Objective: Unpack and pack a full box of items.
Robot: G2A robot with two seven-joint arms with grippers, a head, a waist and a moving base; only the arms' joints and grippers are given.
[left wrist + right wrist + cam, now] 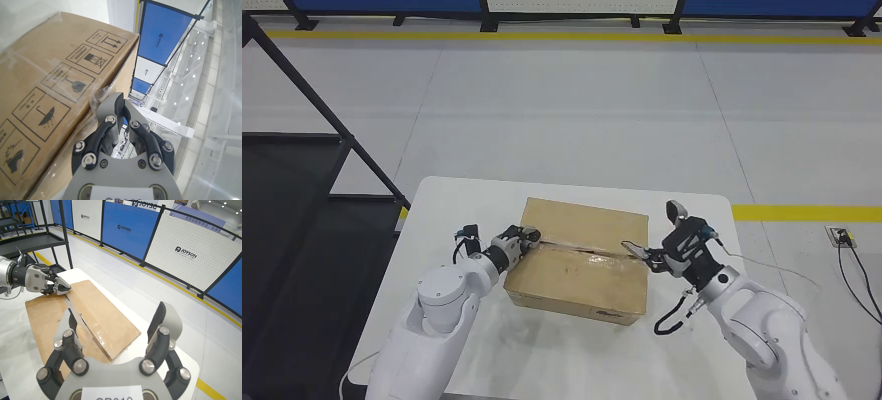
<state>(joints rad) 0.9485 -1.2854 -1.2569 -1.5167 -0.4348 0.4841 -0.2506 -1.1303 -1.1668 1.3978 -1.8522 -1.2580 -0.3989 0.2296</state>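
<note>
The box (582, 280) sits shut in the middle of the desk (462, 210). Clear tape (99, 333) runs along the top, over the crack where the two flaps meet.

The left tool (527, 240) is at the end of the box nearest the left edge of the desk, right where the tape ends. Its tips are pressed together. A crinkled bit of tape sits just beside them. I cannot tell if any tape is caught between the tips.

The right tool (647, 252) is at the other end of the box, with its tips spread wide. One tip is close to the tape line.

The box looks stiff, and if it is full it is probably heavy, so it should stay put when pulled on. The tape looks thin, shiny and slippery. The loose crinkled end looks like the best place to grab.

What is inside the box is hidden. The near edge of the desk is cut off.
</note>
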